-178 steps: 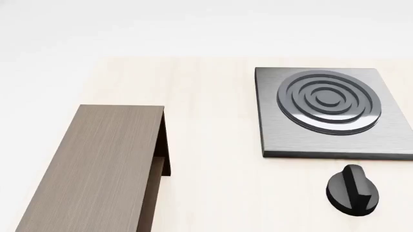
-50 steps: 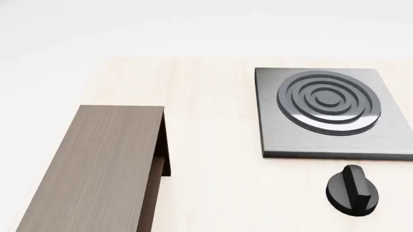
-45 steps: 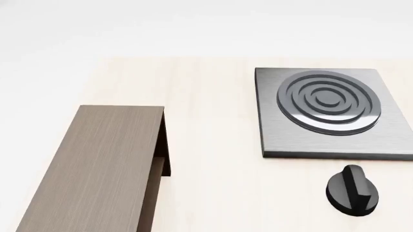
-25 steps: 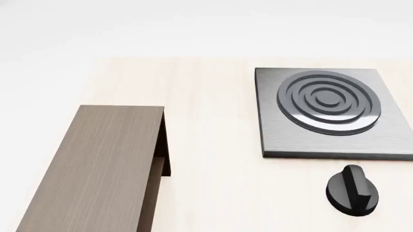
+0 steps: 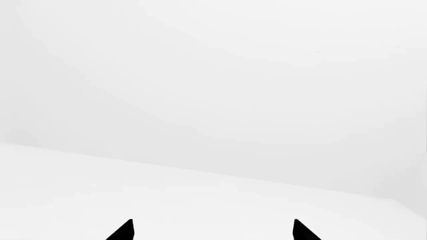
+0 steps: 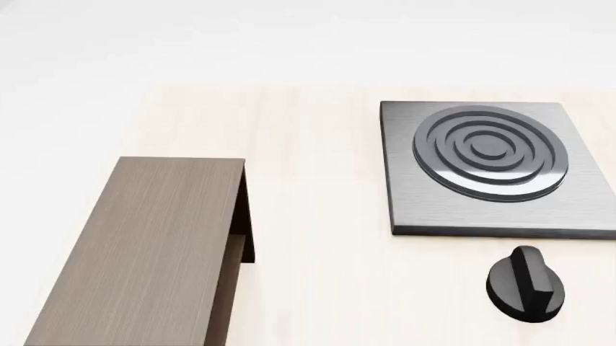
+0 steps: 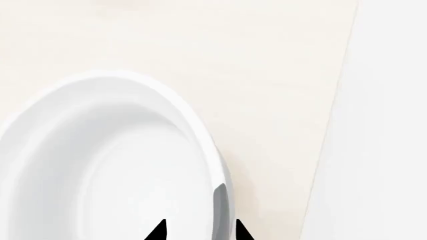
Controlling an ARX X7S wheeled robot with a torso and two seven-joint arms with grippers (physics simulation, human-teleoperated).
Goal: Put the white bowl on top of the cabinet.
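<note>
Bowl: the bowl [image 7: 113, 165] appears only in the right wrist view, resting on the table [image 7: 267, 75] close to that table's edge; it is outside the head view.
Right gripper: the right gripper [image 7: 197, 231] shows two dark tips set astride the bowl's rim, one inside the wall and one outside.
Right jaws: narrowly spaced about the rim; whether they press on it cannot be told.
Reason for placement: a rim straddle suits a thin, curved wall, which offers a firm pinch for lifting.
Left gripper: the left gripper [image 5: 212, 231] shows only two tips, spread well apart with nothing between them, facing blank white space.
Reason for left pose: judged parked, clear of the working arm.
Cabinet: the cabinet [image 6: 144, 245] stands at the left of the head view, its flat top bare, an inner shelf visible at its end.
Stove: the stove [image 6: 495, 169] lies at the right, with a black knob [image 6: 523, 282] near its front edge.
Surface: pale wood-grain table, smooth and level.
Room: plain white, featureless surroundings.
Task status: judged at the grasp stage; the bowl is not yet on the cabinet.
</note>
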